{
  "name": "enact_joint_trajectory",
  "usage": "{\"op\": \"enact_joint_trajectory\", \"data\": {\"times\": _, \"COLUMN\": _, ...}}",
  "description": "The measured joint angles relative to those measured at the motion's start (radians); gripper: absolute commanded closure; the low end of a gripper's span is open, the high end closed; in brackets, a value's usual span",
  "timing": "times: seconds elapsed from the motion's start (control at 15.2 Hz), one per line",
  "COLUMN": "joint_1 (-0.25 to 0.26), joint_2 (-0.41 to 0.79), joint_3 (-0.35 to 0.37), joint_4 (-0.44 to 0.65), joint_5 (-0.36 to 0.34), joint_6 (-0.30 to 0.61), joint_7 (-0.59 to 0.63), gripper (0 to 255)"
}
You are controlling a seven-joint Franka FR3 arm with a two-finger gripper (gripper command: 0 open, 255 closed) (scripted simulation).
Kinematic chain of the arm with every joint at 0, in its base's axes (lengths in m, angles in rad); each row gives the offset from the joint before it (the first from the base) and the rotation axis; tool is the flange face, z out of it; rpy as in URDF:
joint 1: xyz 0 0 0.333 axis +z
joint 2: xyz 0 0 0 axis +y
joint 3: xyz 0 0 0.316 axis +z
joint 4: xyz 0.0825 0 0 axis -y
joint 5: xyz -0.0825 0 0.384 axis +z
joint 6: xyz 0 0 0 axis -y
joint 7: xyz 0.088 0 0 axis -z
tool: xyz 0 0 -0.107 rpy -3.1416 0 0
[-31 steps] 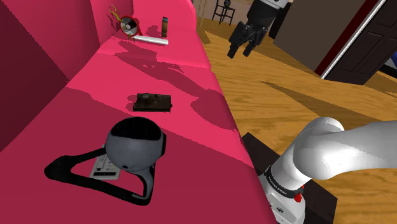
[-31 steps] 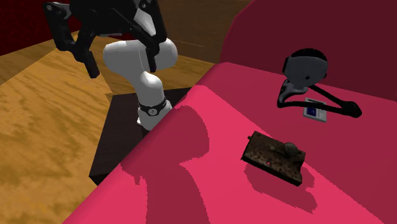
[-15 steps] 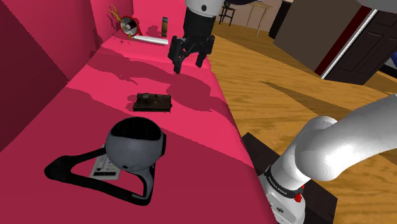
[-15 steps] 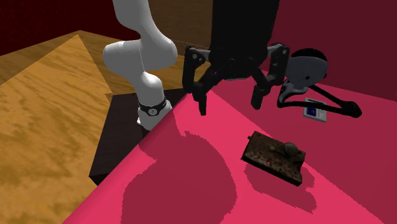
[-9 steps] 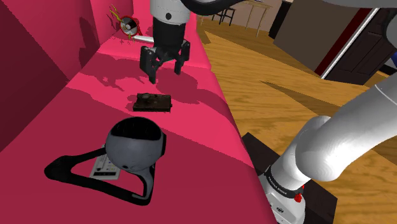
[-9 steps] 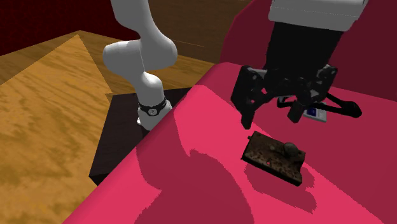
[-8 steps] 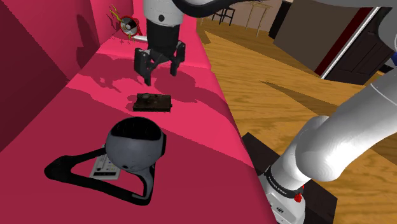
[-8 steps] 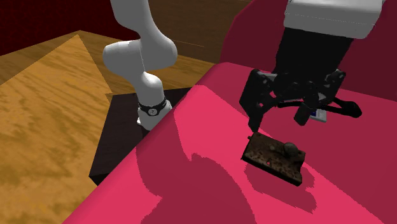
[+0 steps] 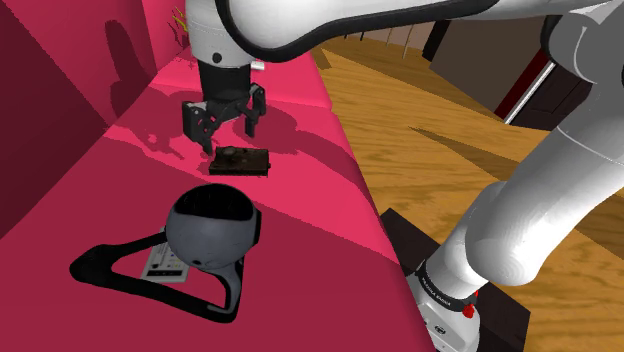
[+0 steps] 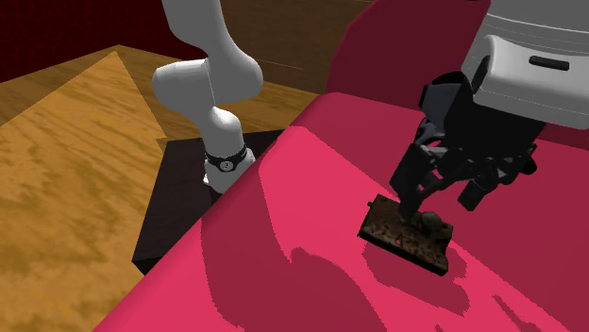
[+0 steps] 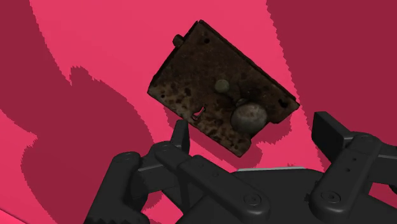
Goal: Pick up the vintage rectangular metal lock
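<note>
The lock (image 9: 242, 159) is a dark, rusty rectangular plate with a round knob, lying flat on the pink sofa seat (image 9: 300, 210). My black gripper (image 9: 222, 130) hangs open just above it, slightly toward its far side in the shoulder view. In the second exterior view the gripper (image 10: 441, 196) hovers over the lock (image 10: 408, 234), one finger close to the knob. In the wrist view the lock (image 11: 210, 89) lies ahead of the open gripper (image 11: 254, 135), its knob (image 11: 247, 118) between the fingers (image 11: 180, 137) without being touched.
A grey round-headed object on a black stand (image 9: 212, 232) sits on the seat nearer the camera, with a small white device (image 9: 165, 265) beside it. The sofa back (image 9: 50, 110) rises at the shoulder view's left. The seat edge drops to wooden floor (image 9: 450, 120).
The open gripper has swung in from above the wooden floor, across the sofa seat, and come down to just over the lock. The lock has not moved.
</note>
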Motion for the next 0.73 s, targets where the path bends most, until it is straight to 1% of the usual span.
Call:
{"op": "enact_joint_trajectory", "data": {"times": 0.2, "joint_1": 0.001, "joint_2": 0.006, "joint_3": 0.002, "joint_4": -0.031, "joint_5": -0.004, "joint_6": 0.035, "joint_7": 0.008, "gripper": 0}}
{"op": "enact_joint_trajectory", "data": {"times": 0.26, "joint_1": 0.001, "joint_2": 0.007, "joint_3": 0.002, "joint_4": -0.034, "joint_5": -0.005, "joint_6": 0.039, "joint_7": 0.008, "gripper": 255}}
{"op": "enact_joint_trajectory", "data": {"times": 0.73, "joint_1": 0.001, "joint_2": 0.009, "joint_3": 0.002, "joint_4": -0.036, "joint_5": -0.006, "joint_6": 0.043, "joint_7": 0.009, "gripper": 255}}
